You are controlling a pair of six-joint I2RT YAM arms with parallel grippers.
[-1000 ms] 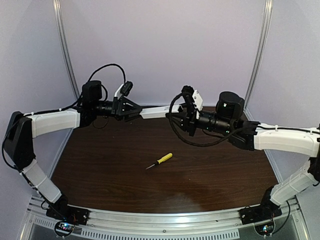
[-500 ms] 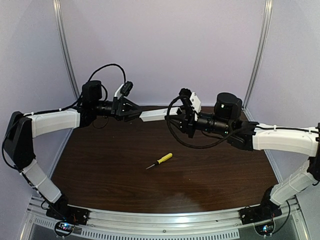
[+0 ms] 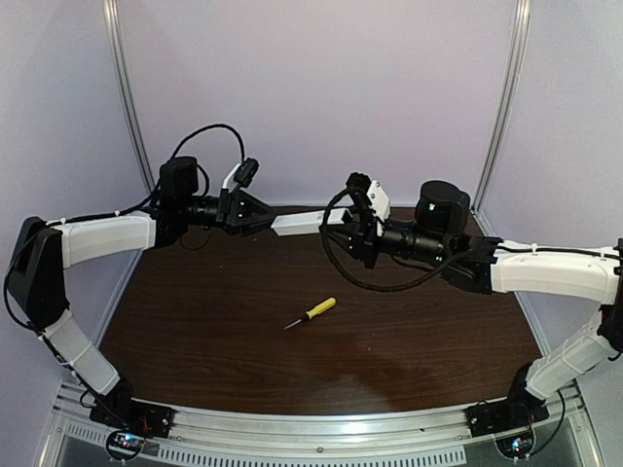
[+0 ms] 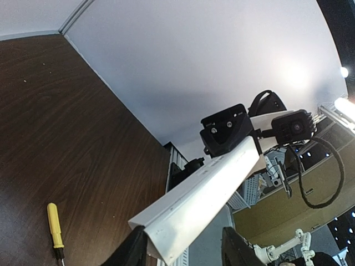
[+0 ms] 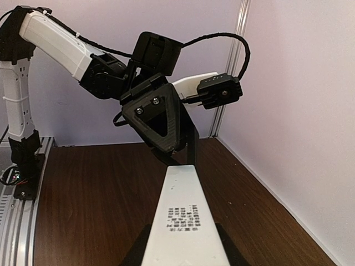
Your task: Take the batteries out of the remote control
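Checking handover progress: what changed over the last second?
The right claw, shut on the remote control, moved left toward the left claw, leaving less of the remote showing between them. The left claw stayed in place, as did the screwdriver.

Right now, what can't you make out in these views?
Batteries: none visible in any view; possibly inside the remote.
Left gripper: left wrist view, fingers mostly cut off by bottom edge.
Right gripper: right wrist view, fingers hidden behind remote and bottom edge.
Remote's print: right wrist view, too small to read.
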